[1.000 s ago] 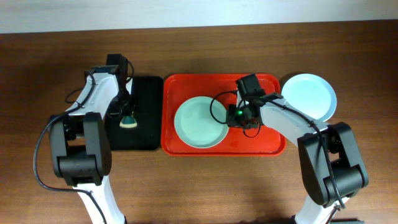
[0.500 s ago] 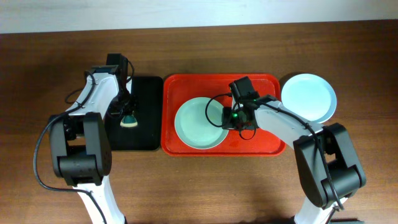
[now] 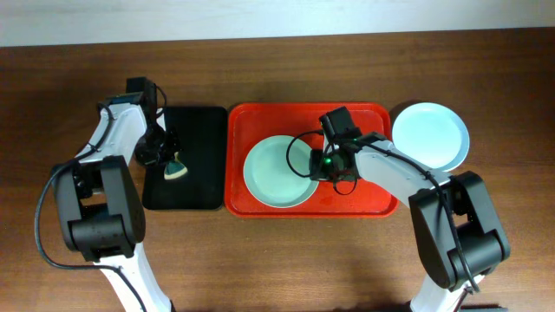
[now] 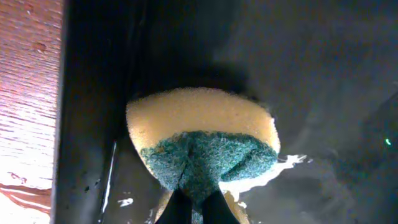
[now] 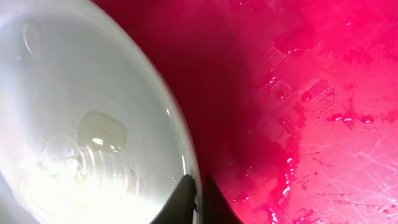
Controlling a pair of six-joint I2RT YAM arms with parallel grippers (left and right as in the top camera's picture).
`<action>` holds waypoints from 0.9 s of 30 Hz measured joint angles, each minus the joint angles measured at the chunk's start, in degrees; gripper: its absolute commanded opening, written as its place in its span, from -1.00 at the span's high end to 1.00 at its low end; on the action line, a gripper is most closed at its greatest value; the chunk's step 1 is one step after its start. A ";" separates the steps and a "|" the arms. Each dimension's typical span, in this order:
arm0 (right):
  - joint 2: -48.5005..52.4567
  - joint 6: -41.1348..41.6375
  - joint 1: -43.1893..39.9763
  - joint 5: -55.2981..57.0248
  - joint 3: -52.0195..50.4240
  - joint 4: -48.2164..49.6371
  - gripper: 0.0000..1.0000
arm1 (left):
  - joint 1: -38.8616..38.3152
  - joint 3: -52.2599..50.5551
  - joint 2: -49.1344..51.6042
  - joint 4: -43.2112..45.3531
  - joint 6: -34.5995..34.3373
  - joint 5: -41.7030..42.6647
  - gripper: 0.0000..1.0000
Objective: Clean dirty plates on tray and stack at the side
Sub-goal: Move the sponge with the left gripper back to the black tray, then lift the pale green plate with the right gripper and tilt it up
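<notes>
Right end effector (image 5: 198,196), mostly cropped, pinches mint plate (image 5: 81,124) rim.

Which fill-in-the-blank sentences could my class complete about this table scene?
The left gripper pinches a yellow foam sponge with a green scouring pad, over a small plastic tray coloured ___.
The round pale mint green plate lies on a large rectangular plastic tray coloured ___.
The right gripper pinches that plate's ___.
The round pale blue plate rests on the ___ arm's side.
Missing words: black; red; rim; right.

Red tray (image 3: 260,120): mint plate (image 3: 276,173); back strip free.
</notes>
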 measured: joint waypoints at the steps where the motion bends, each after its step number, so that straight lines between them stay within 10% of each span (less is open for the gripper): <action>1: 0.00 -0.09 0.20 0.00 -0.09 0.00 0.69 | -0.02 -0.15 0.00 0.07 -0.17 -0.11 1.00; 27: 0.00 0.42 -1.33 -13.81 12.79 -9.42 0.92 | -0.02 -0.24 0.00 0.07 -0.42 -0.22 1.00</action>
